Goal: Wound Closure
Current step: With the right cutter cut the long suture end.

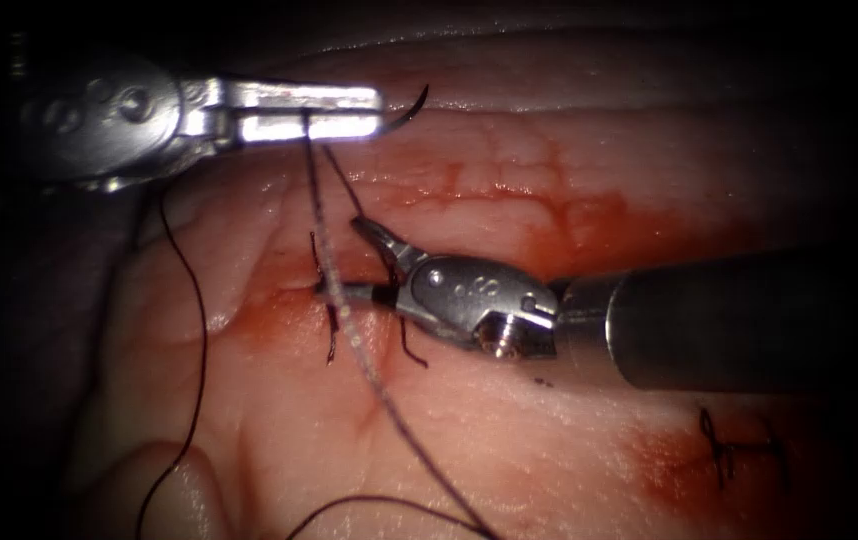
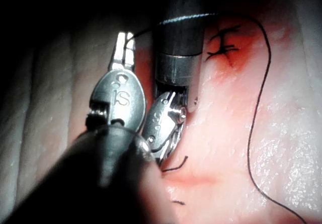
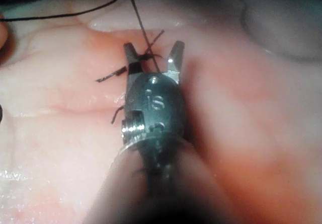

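Steel left tool (image 1: 349, 110) holds the thread, the curved needle (image 1: 411, 112) loose behind its tips, near the tissue's far edge. Dark thread (image 1: 324, 215) runs down to the cut (image 1: 334, 300). Right tool (image 1: 349, 255) stands wide open around that thread there, gripping nothing.

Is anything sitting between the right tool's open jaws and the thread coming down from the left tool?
Nothing visible. The right tool gapes around the taut thread at the cut. The left tool holds the thread; the needle is out of the tissue.
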### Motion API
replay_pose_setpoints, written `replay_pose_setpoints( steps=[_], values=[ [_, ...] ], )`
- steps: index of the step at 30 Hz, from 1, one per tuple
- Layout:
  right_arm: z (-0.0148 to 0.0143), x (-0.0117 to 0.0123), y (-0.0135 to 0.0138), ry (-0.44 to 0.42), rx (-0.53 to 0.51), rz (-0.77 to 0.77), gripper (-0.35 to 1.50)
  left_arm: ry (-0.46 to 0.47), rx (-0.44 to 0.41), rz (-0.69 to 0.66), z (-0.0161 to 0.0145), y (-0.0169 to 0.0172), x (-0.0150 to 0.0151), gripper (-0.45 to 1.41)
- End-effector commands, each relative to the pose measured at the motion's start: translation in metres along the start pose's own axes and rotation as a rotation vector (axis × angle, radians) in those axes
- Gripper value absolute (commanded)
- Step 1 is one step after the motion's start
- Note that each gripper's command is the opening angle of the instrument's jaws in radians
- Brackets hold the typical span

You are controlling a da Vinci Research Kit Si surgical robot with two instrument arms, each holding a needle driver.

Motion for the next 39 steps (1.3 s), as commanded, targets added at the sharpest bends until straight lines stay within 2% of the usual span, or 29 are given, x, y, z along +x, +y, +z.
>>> replay_pose_setpoints(
  steps=[1,21,23,26,28,29,37,39],
  values=[
    [0.0007,-0.0004,-0.0005,0.0,0.0,0.002,1.31,0.001,0.002,0.002,0.0006,-0.0001,-0.0004,-0.45],
    [0.0024,-0.0012,-0.0008,-0.008,-0.018,-0.012,1.26,0.003,-0.007,0.009,0.001,0.0008,0.0003,-0.45],
    [0.0025,-0.0013,-0.0007,-0.01,-0.018,-0.018,1.15,0.001,-0.01,0.009,0.0011,0.001,0.0004,-0.45],
    [0.0024,-0.0012,-0.0005,-0.011,-0.016,-0.017,0.66,0.0,-0.012,0.011,0.0012,0.0012,0.0004,-0.45],
    [0.0021,-0.001,-0.0004,-0.012,-0.013,-0.015,-0.21,-0.002,-0.015,0.012,0.0012,0.0013,0.0004,-0.45],
    [0.002,-0.0009,-0.0004,-0.015,-0.02,-0.013,-0.35,-0.002,-0.015,0.013,0.0012,0.0014,0.0004,-0.45],
    [0.0004,0.0009,-0.0004,0.007,-0.046,0.036,-0.35,-0.003,-0.021,0.022,0.0017,0.002,-0.0001,-0.45],
    [-0.0001,0.0011,-0.0002,0.007,-0.042,-0.01,-0.35,-0.003,-0.021,0.022,0.0017,0.002,-0.0001,-0.45]
  ],
)
